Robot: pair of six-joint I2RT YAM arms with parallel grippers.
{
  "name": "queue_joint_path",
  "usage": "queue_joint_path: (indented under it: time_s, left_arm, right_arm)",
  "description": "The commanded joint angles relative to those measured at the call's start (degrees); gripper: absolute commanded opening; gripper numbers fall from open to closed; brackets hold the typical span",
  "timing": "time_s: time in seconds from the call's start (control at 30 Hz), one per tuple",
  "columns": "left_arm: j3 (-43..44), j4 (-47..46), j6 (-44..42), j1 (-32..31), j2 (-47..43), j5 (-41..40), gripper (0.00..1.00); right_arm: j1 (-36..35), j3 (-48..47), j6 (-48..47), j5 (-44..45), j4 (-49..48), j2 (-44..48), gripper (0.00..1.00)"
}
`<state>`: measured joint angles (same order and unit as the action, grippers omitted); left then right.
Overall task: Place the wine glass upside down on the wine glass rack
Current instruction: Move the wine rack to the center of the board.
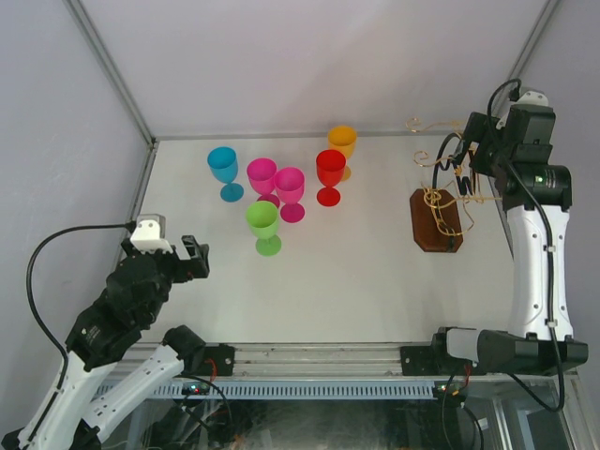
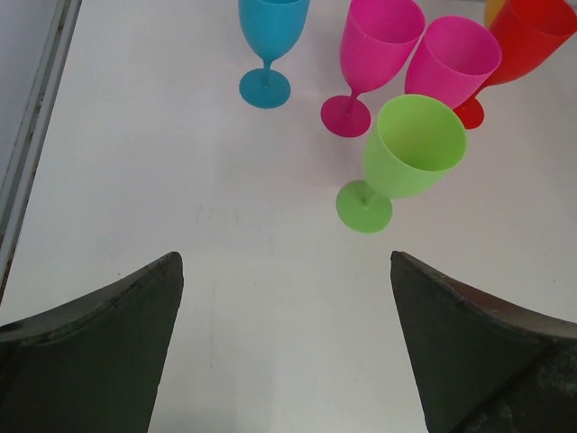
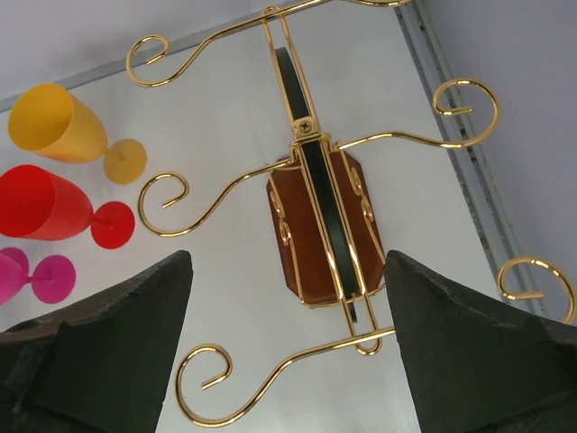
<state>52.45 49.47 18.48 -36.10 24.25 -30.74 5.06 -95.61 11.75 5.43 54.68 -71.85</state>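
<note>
A stem grasp looked next: empty and wide open, left gripper (image 2: 287, 260) faced the upper-right green wine glass (image 2: 410, 149), right gripper (image 3: 287, 258) overhung the wine glass rack (image 3: 315, 225).

Robot lab test cell: bare white table (image 1: 375, 281), plain grey walls (image 1: 47, 141) w/ metal frame struts (image 1: 112, 73), robot arms (image 1: 534, 262) bolted to alu rail (image 1: 319, 356), loose cables (image 1: 30, 281).

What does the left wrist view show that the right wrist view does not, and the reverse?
Only left wrist: the blue glass and the green glass, both upright. Only right wrist: the wine glass rack, its visible arms bare. Both: the red glass, a pink glass, and the orange glass, barely an edge in the left view.
</note>
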Motion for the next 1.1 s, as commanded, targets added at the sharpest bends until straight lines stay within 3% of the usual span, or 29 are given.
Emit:
queue_joint_path:
  time_s: [0.0, 0.3, 0.7, 1.07]
  left_arm:
    - [-1.4, -3.9, -2.1, -0.2, -1.3, 2.2, 1.0]
    - [-2.6, -4.8, -2.2, -0.2, -1.5, 2.3, 1.0]
    - [-3.1, -5.5, -2.1, -0.2, -1.8, 2.1, 1.0]
    - [-3.2, -5.8, -2.1, -0.2, -1.2, 2.3, 1.0]
  right_arm:
    - [0.8, -4.3, -2.7, 1.4, 1.8, -3.2, 0.85]
    - [1.9, -7.4, -5.1, 1.4, 6.2, -9.5, 0.73]
    - [3.3, -6.3, -7.1, 0.2, 7.8, -12.7, 0.48]
    - [3.6, -6.8, -6.7, -1.8, 6.7, -15.9, 0.39]
